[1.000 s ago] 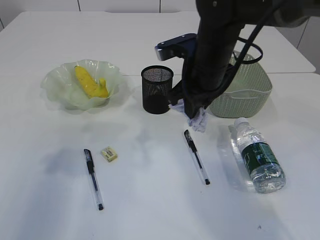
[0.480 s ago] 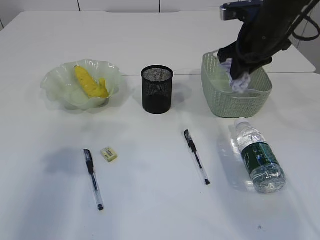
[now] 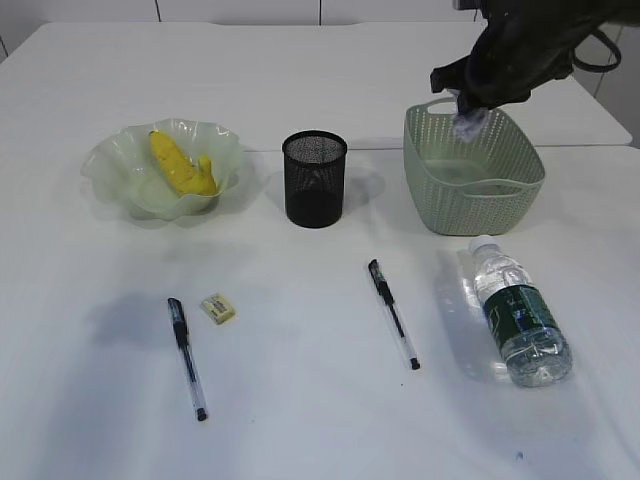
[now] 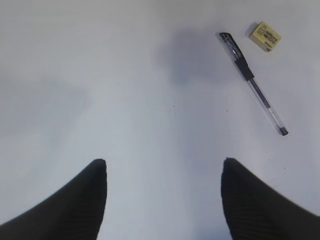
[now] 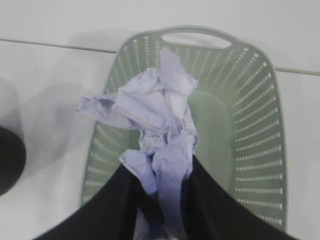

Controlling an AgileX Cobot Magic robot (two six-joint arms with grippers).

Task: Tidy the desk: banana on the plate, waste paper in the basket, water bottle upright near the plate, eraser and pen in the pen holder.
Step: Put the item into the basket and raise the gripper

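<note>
My right gripper (image 3: 462, 108) is shut on the crumpled waste paper (image 3: 467, 123) and holds it above the green basket (image 3: 520, 185); the right wrist view shows the paper (image 5: 155, 112) between the fingers over the basket (image 5: 250, 130). The banana (image 3: 180, 166) lies on the pale green plate (image 3: 105, 165). The black mesh pen holder (image 3: 314, 179) stands mid-table. The eraser (image 3: 218, 308) and two pens (image 3: 186, 357) (image 3: 393, 313) lie on the table. The water bottle (image 3: 515, 310) lies on its side. My left gripper (image 4: 164, 167) is open above the table, near a pen (image 4: 252, 82) and the eraser (image 4: 265, 36).
The white table (image 3: 300, 420) has a seam line behind the pen holder. The pen holder's edge (image 5: 7, 160) shows at the left of the right wrist view.
My right gripper carried the waste paper from beside the pen holder up and right, and now holds it over the basket's back rim. Nothing else moved.
</note>
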